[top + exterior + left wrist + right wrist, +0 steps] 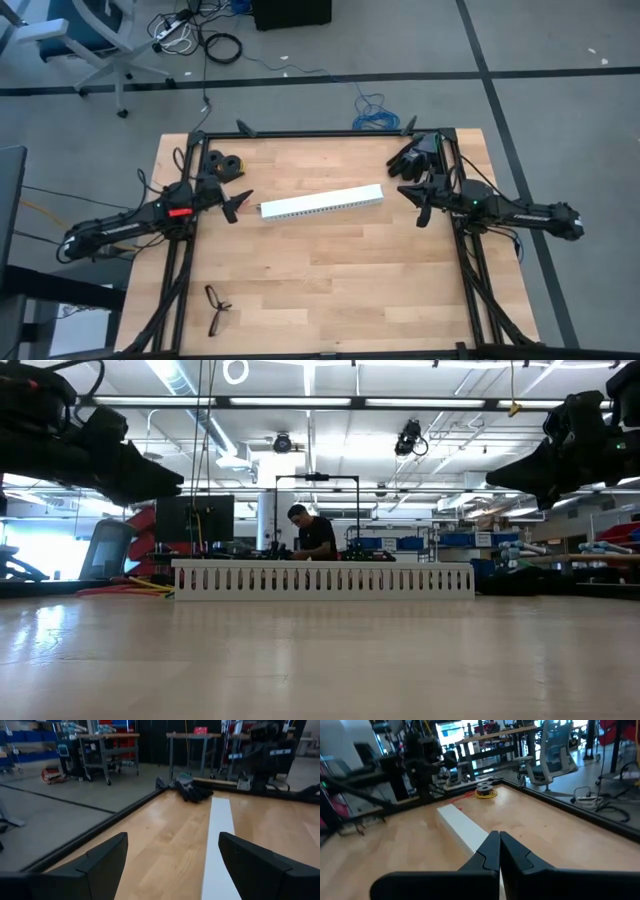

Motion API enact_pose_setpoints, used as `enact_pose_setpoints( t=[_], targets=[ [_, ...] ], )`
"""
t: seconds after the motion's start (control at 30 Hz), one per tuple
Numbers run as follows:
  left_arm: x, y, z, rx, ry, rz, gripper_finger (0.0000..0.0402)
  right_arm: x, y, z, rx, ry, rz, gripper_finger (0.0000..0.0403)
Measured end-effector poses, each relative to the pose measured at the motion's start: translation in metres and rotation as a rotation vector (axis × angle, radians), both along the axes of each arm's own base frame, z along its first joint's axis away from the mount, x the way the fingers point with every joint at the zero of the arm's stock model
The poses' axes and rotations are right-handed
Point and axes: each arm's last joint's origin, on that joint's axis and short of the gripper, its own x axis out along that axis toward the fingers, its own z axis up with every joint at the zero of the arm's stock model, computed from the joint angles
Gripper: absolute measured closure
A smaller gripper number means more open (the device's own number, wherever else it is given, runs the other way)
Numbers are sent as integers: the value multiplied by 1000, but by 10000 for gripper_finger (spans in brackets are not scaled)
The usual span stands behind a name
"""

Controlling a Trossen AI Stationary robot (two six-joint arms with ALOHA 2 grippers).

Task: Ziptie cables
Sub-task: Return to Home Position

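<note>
A blue wire bundle lies on the floor beyond the table's far edge. No straight black ziptie shows. A thin dark bent thing (216, 308) lies near the table's near left corner; what it is I cannot tell. My left gripper (236, 206) (172, 836) hovers open over the table, just left of the white rail's left end. My right gripper (421, 208) (499, 834) hovers shut, just right of the rail's right end. Both hang above the table top in the low view, left (150, 480) and right (500, 475).
A long white slotted rail (320, 202) (322, 578) lies flat across the table's middle, between the grippers. Two black spools with red and yellow wire (225, 165) (485, 792) sit at the far left. Black gloves (415, 155) (192, 790) lie at the far right. A person stands in the room beyond.
</note>
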Motion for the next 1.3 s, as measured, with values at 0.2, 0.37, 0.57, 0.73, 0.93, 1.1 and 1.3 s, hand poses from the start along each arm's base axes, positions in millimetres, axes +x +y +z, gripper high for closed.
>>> enact_pose_setpoints(
  t=[0.2,0.37,0.57,0.73,0.93,1.1,1.3],
  targets=[
    [3,1,-5,-42,45,2,78,1,-1,-1,-53,29,-19,403],
    [5,2,-3,-30,24,10,78,1,-1,2,-58,-4,-25,403],
    [5,2,7,-1,-73,7,78,1,-1,3,-58,-10,-24,403],
    [5,2,10,7,-102,1,78,1,-1,3,-59,-12,-23,401],
    [5,2,11,11,-115,0,78,1,-1,3,-58,-13,-23,402],
    [5,2,11,12,-116,0,78,1,-1,4,-58,-15,-22,399],
    [5,2,11,12,-118,0,78,1,-1,4,-58,-16,-21,401]
  ],
)
